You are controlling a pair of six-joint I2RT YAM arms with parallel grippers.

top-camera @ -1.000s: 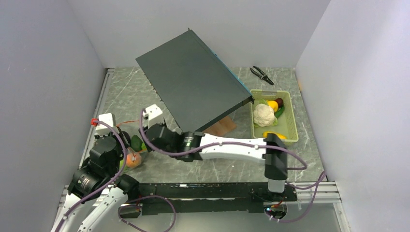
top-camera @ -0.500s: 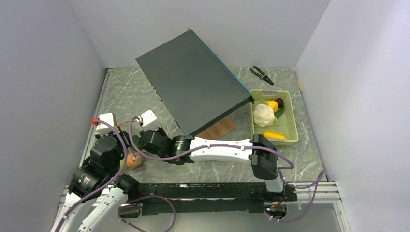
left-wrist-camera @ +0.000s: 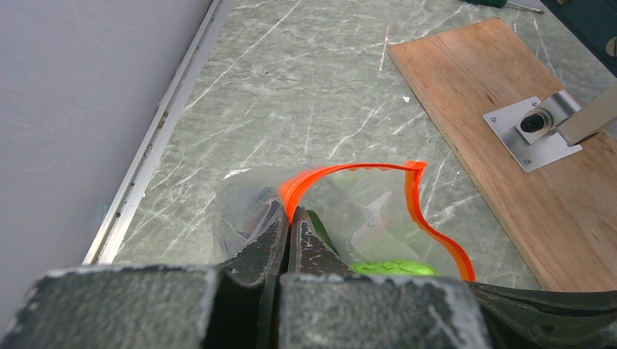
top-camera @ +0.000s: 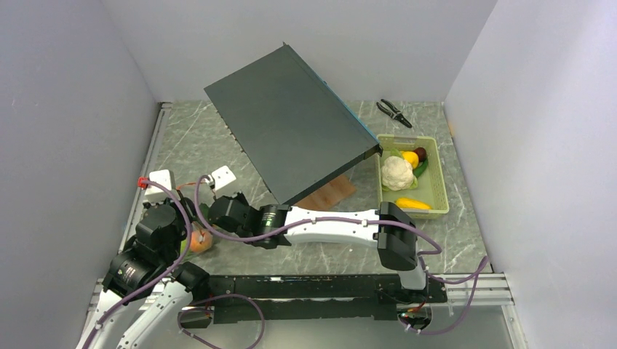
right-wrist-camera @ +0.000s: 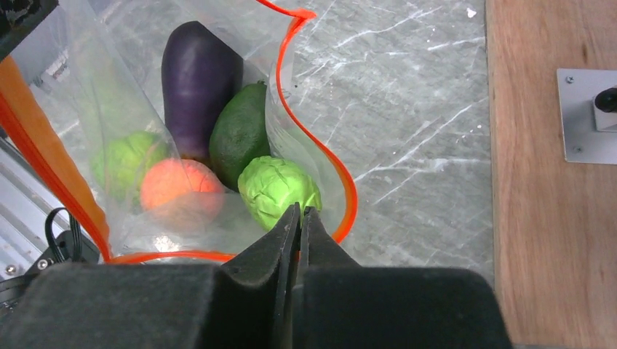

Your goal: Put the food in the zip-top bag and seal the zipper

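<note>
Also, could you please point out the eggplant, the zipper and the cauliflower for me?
eggplant (right-wrist-camera: 200, 80): right wrist view, middle of its purple body.
zipper (right-wrist-camera: 49, 156): right wrist view, wide orange band on the left side.
cauliflower (top-camera: 397, 172): top external view, centre of its white head.

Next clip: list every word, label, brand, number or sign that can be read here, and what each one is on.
None can be read. No print shows on the zip-top bag, the food inside it, the green tray, the dark panel or the wooden board.
</note>
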